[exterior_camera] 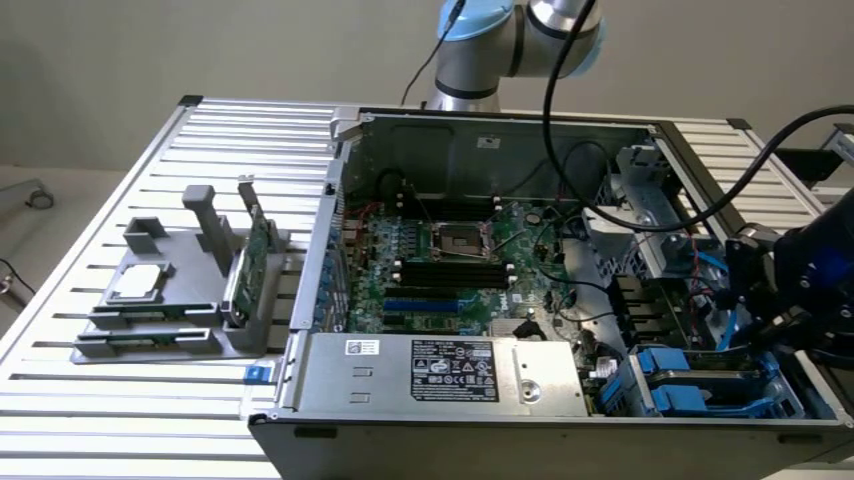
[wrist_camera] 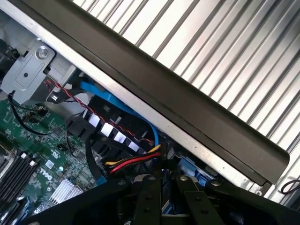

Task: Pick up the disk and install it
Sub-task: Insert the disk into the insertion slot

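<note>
Blue plastic carrier frames (exterior_camera: 678, 385) sit in the drive bay at the open computer case's front corner, at the exterior view's lower right; the disk's metal face is hidden there. My gripper (exterior_camera: 763, 335) hangs low over that bay, just inside the case's side wall. In the wrist view my two black fingers (wrist_camera: 149, 197) stand almost together, and my gripper (wrist_camera: 162, 192) has only a thin slit with a sliver of blue in it. More blue plastic (wrist_camera: 199, 172) lies right beyond the fingertips. I cannot tell whether anything is pinched.
Red, yellow and blue cables (wrist_camera: 133, 161) run close to the fingertips. The case's dark side wall (wrist_camera: 187, 108) rises right beside them. The power supply (exterior_camera: 441, 370) and motherboard (exterior_camera: 454, 260) fill the case. A grey fixture (exterior_camera: 160, 320) holds a green card (exterior_camera: 254, 262) and a small chip (exterior_camera: 140, 283).
</note>
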`<state>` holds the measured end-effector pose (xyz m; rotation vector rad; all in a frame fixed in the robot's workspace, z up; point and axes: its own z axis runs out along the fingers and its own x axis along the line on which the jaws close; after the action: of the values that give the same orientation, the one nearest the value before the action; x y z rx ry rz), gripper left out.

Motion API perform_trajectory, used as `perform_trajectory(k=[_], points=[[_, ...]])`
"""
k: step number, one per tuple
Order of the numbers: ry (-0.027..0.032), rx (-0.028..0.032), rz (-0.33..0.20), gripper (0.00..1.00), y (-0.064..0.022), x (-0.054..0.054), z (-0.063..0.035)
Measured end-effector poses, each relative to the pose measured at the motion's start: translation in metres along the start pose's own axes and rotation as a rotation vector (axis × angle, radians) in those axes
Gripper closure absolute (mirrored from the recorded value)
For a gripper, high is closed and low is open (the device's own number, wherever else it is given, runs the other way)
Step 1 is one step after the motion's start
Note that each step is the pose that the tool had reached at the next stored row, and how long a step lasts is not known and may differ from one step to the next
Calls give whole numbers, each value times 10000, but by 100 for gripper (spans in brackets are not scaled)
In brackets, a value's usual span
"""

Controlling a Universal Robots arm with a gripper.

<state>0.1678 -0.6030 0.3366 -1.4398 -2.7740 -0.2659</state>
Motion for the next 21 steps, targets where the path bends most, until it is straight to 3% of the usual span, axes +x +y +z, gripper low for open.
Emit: perform_trajectory(k=[10,21], points=[[151,255,356,83,4,0,-22],[131,242,530,83,-1,30,-61]])
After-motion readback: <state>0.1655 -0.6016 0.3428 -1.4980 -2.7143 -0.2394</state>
